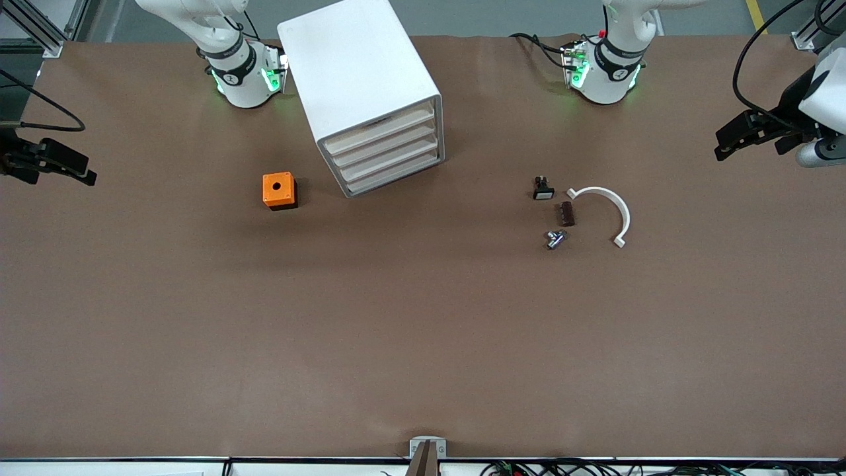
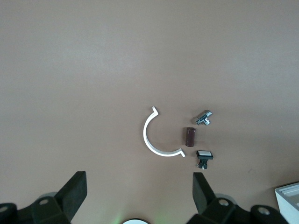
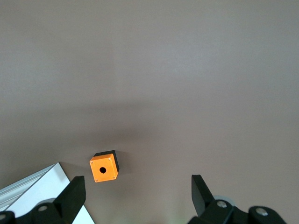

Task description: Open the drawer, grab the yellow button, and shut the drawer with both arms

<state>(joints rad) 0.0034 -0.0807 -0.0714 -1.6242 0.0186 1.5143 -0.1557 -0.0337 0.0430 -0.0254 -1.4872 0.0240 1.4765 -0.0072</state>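
A white drawer cabinet (image 1: 360, 79) stands between the arms' bases, and its stacked drawers (image 1: 386, 155) are all shut. Its corner also shows in the left wrist view (image 2: 288, 201) and in the right wrist view (image 3: 32, 193). The button is in view. My left gripper (image 1: 724, 147) hangs open and empty over the left arm's end of the table, and its wrist view (image 2: 139, 186) shows small pieces lying on the table. My right gripper (image 1: 86, 173) hangs open and empty over the right arm's end, also seen in its wrist view (image 3: 138, 186).
An orange cube with a round hole (image 1: 278, 190) sits beside the cabinet toward the right arm's end (image 3: 104, 168). Toward the left arm's end lie a black piece with a white cap (image 1: 542, 190), a brown piece (image 1: 566, 213), a metal fitting (image 1: 554, 238) and a white arc (image 1: 624, 213).
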